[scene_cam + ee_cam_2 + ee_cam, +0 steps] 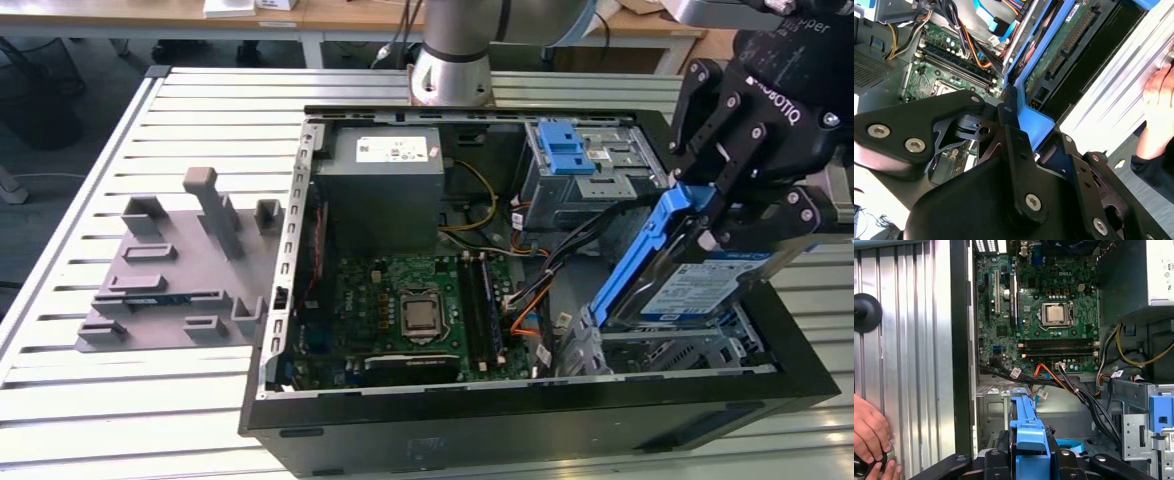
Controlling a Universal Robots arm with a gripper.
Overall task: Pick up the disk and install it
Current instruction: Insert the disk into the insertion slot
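In the exterior view my gripper (738,215) is shut on the disk (697,287), a silver drive with a white-and-blue label in a blue carrier frame. The disk hangs steeply tilted, its lower end at the metal drive bay (667,358) in the near right corner of the open computer case (534,420). The second wrist view has the black fingers (1009,127) clamped on the blue frame, with the disk (1061,50) showing its circuit side. From the first wrist view the carrier's blue edge (1026,432) stands just above the gripper (1026,462).
Inside the case lie the motherboard (414,305), a grey power-supply box (387,165), a drive cage with a blue latch (561,150) and cable bundles (1069,382). A grey fixture (180,265) stands on the slatted table at the exterior view's left. A person's hand (871,432) rests beside the case.
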